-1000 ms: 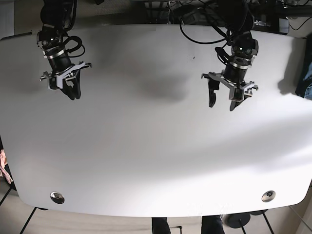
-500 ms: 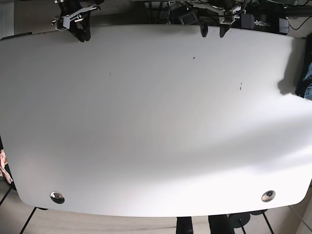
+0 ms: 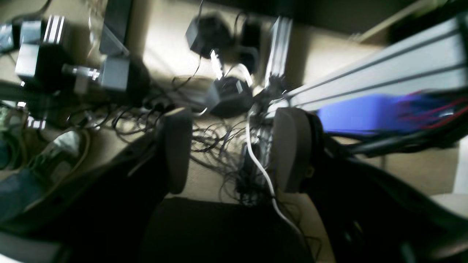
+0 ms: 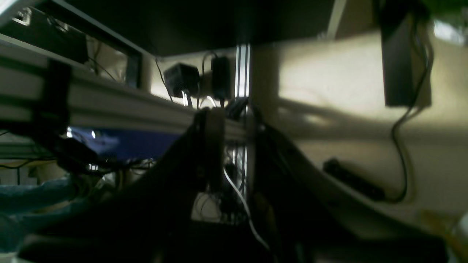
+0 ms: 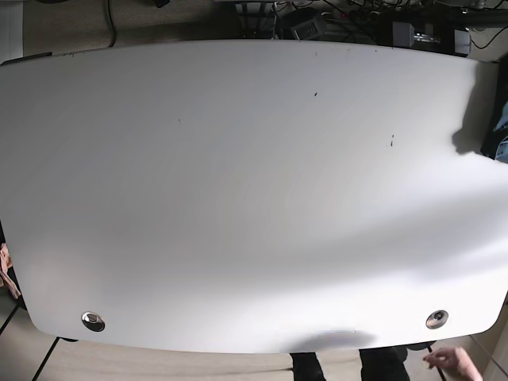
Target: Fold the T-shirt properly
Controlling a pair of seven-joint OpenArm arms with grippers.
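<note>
The T-shirt is out of view in every frame. The white table lies bare in the base view, and neither arm appears there. In the left wrist view my left gripper is open, its two fingers wide apart with nothing between them, over a floor strewn with cables. In the dim right wrist view my right gripper shows a narrow gap between its fingers, with nothing held; behind it are a metal frame and the floor.
A person's hand and dark shoes show at the table's near edge. Power bricks and cables lie on the floor behind the table, beside an aluminium beam. A blurred blue shape lies under that beam.
Both arms have pulled back from over the table, past its far edge, and are gone from the base view. A hand has appeared at the near right edge.
</note>
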